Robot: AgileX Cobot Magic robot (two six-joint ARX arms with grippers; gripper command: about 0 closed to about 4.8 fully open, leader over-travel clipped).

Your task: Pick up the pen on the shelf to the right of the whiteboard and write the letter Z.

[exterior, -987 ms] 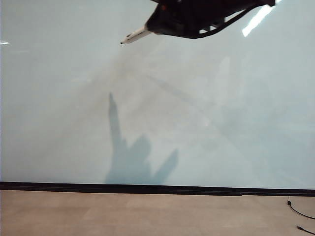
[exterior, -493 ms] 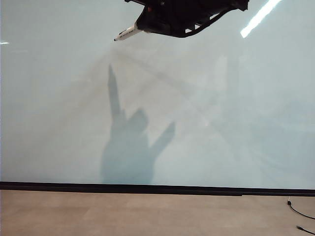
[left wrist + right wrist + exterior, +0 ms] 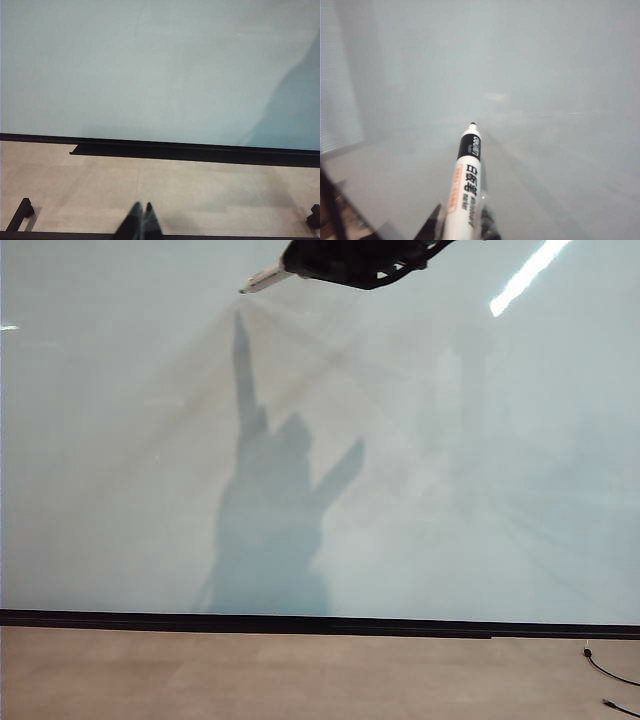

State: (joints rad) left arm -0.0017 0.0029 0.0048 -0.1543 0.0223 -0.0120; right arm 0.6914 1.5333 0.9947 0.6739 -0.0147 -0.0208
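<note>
Whiteboard (image 3: 420,490), one pen (image 3: 465,187), two tools: right (image 3: 465,227), left (image 3: 140,217).

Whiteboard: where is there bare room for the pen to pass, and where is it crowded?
The whiteboard carries no strokes anywhere, so every patch below the right gripper down to the black strip is free. The only crowding is the top edge, where that gripper, shut on the pen, hangs. The left gripper sits low over the floor.
</note>
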